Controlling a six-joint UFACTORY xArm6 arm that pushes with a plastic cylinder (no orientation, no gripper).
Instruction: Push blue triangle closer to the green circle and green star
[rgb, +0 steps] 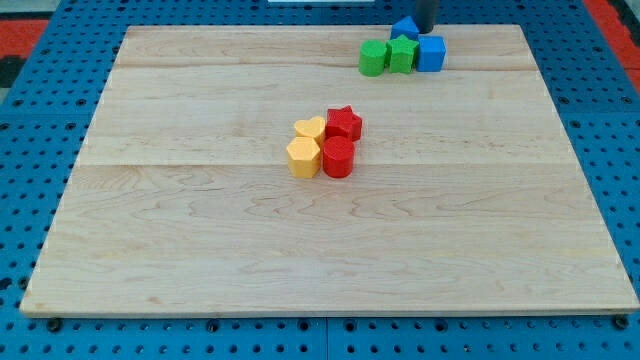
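The blue triangle (405, 27) sits near the board's top edge, right of centre, touching the top of the green star (402, 54). The green circle (374, 58) stands just left of the star. A blue cube (431, 53) stands just right of the star. My tip (424, 30) comes down from the view's top and stands right beside the blue triangle, on its right side, above the blue cube.
In the board's middle sits a tight cluster: a yellow heart (311, 128), a yellow hexagon (303, 157), a red star (344, 123) and a red cylinder (338, 157). The wooden board (200, 250) lies on a blue pegboard (20, 200).
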